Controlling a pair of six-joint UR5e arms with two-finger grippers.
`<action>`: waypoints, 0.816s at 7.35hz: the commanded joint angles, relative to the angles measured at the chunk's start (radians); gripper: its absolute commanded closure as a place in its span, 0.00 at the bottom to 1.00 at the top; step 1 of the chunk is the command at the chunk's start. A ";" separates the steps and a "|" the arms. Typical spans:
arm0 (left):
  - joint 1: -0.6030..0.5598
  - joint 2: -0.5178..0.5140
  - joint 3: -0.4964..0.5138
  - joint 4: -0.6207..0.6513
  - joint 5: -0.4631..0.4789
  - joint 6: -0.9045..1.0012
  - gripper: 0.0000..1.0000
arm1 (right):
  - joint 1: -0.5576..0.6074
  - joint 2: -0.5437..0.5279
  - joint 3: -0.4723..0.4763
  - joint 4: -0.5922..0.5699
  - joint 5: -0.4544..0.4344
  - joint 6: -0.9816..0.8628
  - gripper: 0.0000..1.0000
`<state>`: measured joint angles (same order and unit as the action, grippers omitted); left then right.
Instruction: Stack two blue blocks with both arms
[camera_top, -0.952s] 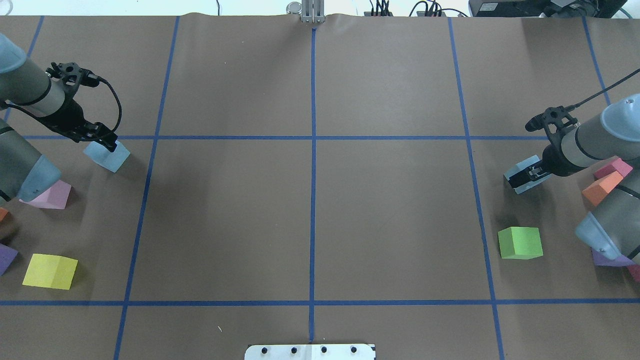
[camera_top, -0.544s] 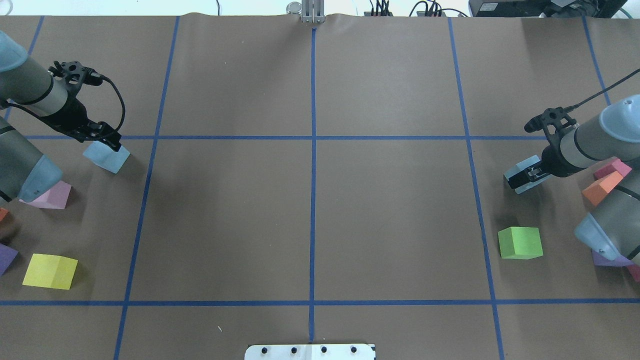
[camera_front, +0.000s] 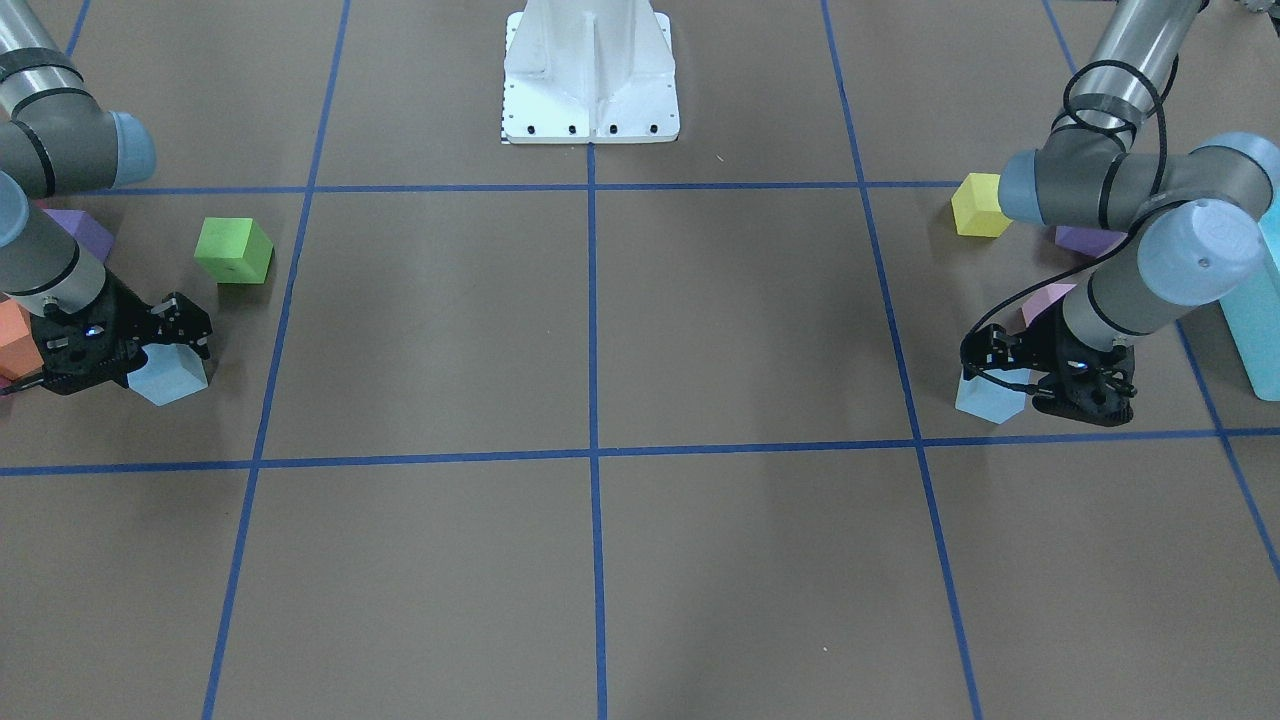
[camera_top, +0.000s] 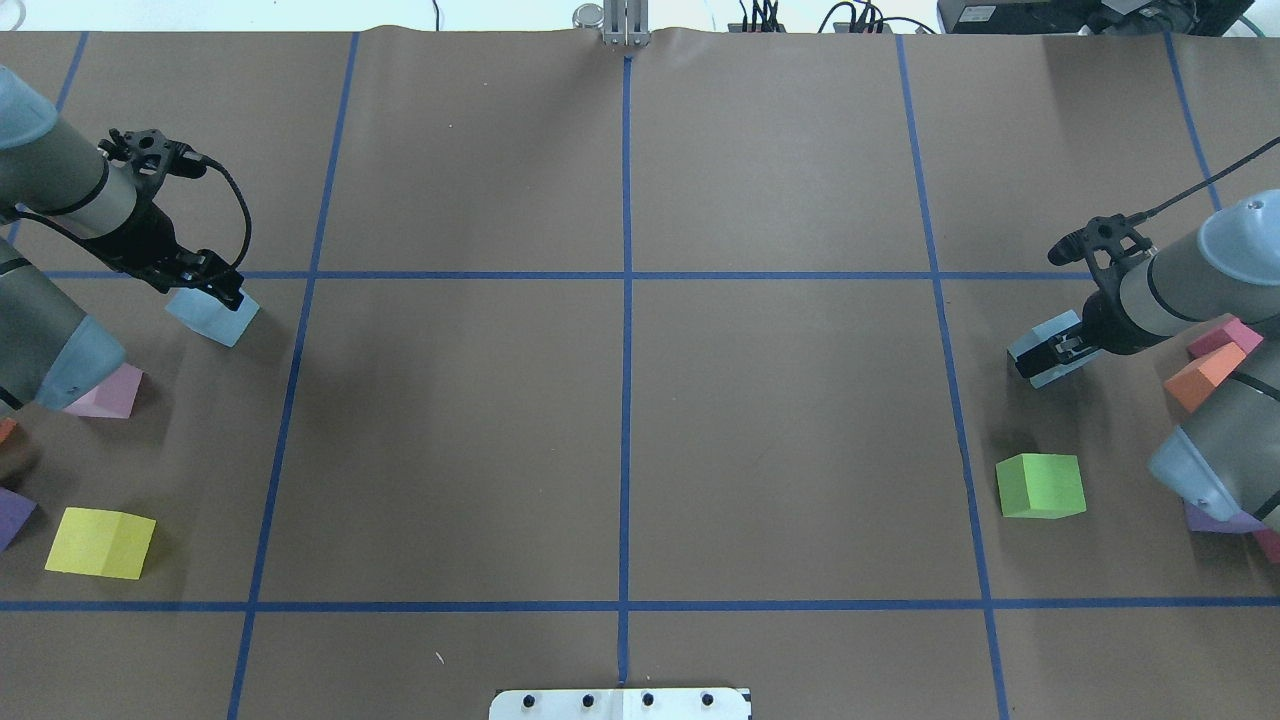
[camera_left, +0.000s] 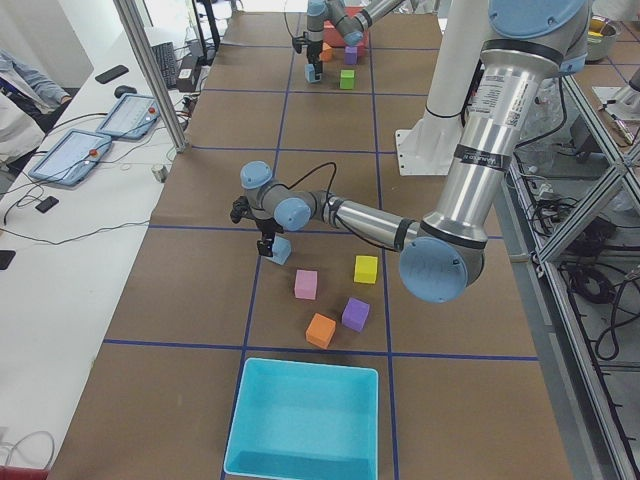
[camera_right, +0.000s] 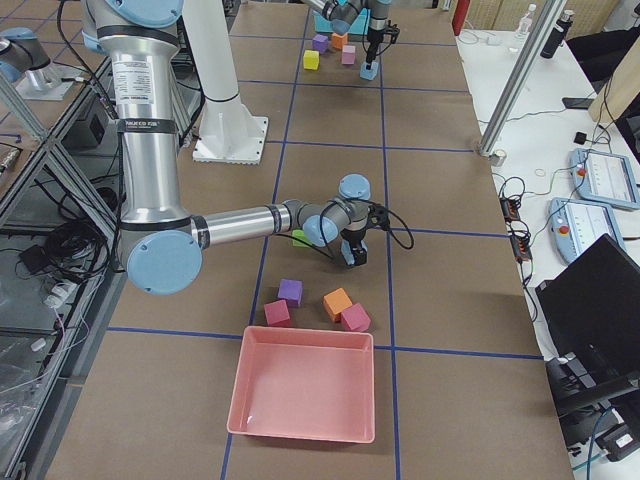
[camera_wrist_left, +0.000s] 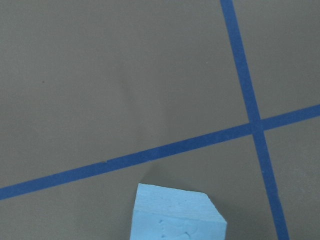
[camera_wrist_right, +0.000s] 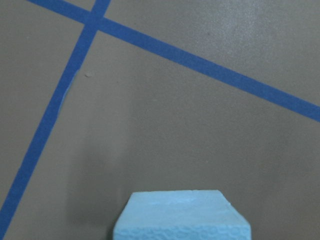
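Note:
One pale blue block (camera_top: 212, 317) sits at the table's far left, just below a blue tape line. My left gripper (camera_top: 226, 294) is open above it; in the front view the gripper (camera_front: 1000, 362) stands over the block (camera_front: 990, 398). The left wrist view shows the block (camera_wrist_left: 175, 212) at the bottom edge, with no fingers in frame. The other blue block (camera_top: 1045, 348) is at the far right, tilted, between the fingers of my right gripper (camera_top: 1040, 357), which is just starting to close. It also shows in the front view (camera_front: 168, 375) and the right wrist view (camera_wrist_right: 182, 215).
A green cube (camera_top: 1040, 486) lies near the right block. Orange (camera_top: 1205, 375) and magenta (camera_top: 1228, 335) cubes sit by the right arm. Pink (camera_top: 105, 392) and yellow (camera_top: 100, 542) cubes lie on the left. A turquoise box (camera_left: 305, 420) and a pink tray (camera_right: 305, 382) stand at the table's ends.
My left wrist has shifted slightly to the right over its block. The right arm and both blocks have barely moved.

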<state>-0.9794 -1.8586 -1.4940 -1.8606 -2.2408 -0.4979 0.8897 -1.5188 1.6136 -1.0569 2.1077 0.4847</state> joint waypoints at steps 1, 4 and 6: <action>0.021 -0.004 0.009 -0.002 0.001 -0.016 0.02 | 0.000 0.000 -0.001 0.000 -0.002 0.000 0.04; 0.027 -0.007 0.009 -0.002 0.001 -0.022 0.33 | -0.005 0.002 -0.001 -0.002 0.000 0.000 0.20; 0.027 -0.005 0.003 -0.002 0.001 -0.033 0.52 | -0.005 0.005 0.011 -0.002 0.002 -0.003 0.34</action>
<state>-0.9537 -1.8647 -1.4884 -1.8623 -2.2395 -0.5242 0.8852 -1.5159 1.6178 -1.0582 2.1079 0.4834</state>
